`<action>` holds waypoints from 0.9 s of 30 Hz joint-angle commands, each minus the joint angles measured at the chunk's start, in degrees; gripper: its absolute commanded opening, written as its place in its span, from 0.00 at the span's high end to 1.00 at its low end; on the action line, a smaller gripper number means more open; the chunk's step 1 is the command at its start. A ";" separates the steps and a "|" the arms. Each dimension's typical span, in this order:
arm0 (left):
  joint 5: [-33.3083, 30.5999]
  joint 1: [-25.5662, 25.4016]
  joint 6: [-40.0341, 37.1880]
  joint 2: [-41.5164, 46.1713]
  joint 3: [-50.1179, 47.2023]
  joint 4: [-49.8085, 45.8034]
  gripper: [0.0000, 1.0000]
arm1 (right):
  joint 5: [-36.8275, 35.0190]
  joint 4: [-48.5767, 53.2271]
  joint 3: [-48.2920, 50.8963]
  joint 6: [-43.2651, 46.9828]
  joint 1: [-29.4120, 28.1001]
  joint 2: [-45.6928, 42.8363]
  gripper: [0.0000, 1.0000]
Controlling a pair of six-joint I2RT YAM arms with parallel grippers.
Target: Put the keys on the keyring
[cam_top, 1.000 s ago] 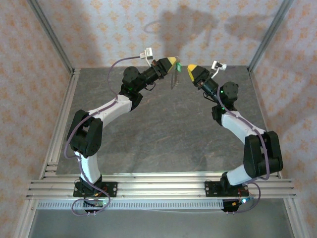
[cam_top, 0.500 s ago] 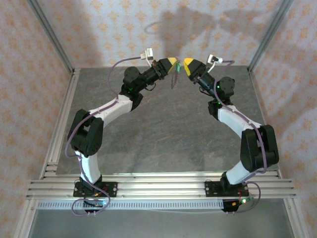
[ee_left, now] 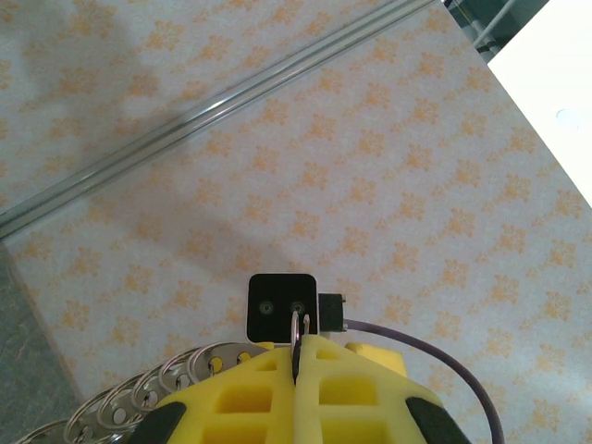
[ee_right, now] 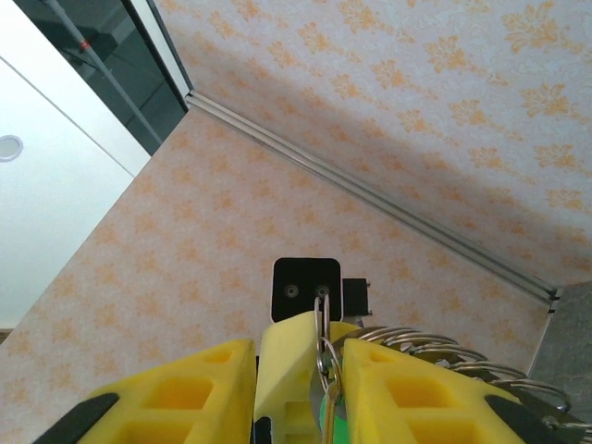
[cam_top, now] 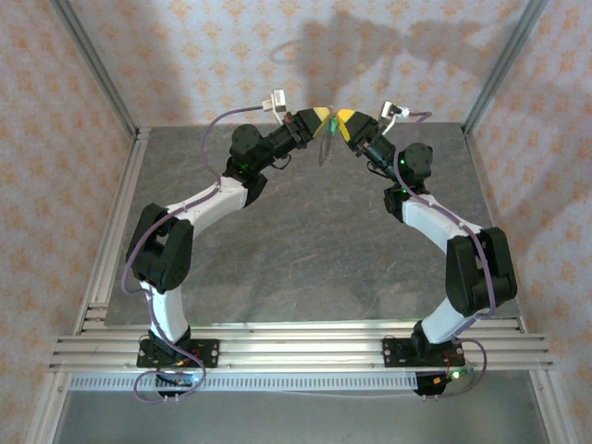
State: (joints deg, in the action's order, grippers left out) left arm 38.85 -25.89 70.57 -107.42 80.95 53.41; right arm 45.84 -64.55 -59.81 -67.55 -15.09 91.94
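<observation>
My left gripper (cam_top: 326, 117) is raised above the back of the table, shut on a silvery keyring (ee_left: 298, 326) that sticks up from its yellow tips. A chain of metal rings (ee_left: 139, 400) hangs from it to the left. My right gripper (cam_top: 339, 119) meets it tip to tip. In the right wrist view the right gripper (ee_right: 299, 345) stands open, its yellow fingers (ee_right: 407, 393) straddling the left gripper's tip (ee_right: 287, 375). The keyring (ee_right: 321, 319) and a small ring with the green-headed key (ee_right: 326, 427) hang in the gap beside that tip.
The grey table (cam_top: 305, 250) lies below both arms, inside a metal frame with patterned walls. The ring chain (cam_top: 323, 148) dangles under the two gripper tips. Each wrist view shows the other arm's black wrist camera (ee_left: 282, 308) straight ahead.
My right gripper has moved left toward the left gripper until the tips meet and overlap, and its jaws have narrowed a little. The left arm has stayed still.
</observation>
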 commanded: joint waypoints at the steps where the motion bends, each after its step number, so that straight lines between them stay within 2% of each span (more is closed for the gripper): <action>1: -0.53 -0.21 0.36 -0.34 2.42 3.02 1.00 | 0.97 -4.79 -1.36 -0.39 -0.64 0.28 0.70; 10: -0.62 -0.19 0.33 -0.32 2.37 2.97 1.00 | 1.18 -5.24 0.24 -0.08 -0.86 -0.36 0.79; 15: -0.71 -0.16 0.36 -0.25 2.37 3.00 1.00 | 1.09 -5.15 0.83 -0.01 -0.90 -0.42 0.91; 20: -0.79 -0.21 0.36 -0.25 2.46 2.93 1.00 | 1.17 -4.56 1.32 0.35 -0.83 -0.66 0.98; 27: -0.79 -0.21 0.45 -0.29 2.55 3.02 1.00 | 1.20 -1.62 1.78 2.05 -0.84 -1.76 1.00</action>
State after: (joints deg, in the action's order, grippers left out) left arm 38.39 -25.87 70.70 -107.42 80.95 53.39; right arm 46.04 -65.89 -58.83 -67.31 -15.62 92.05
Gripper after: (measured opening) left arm 0.042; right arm 0.044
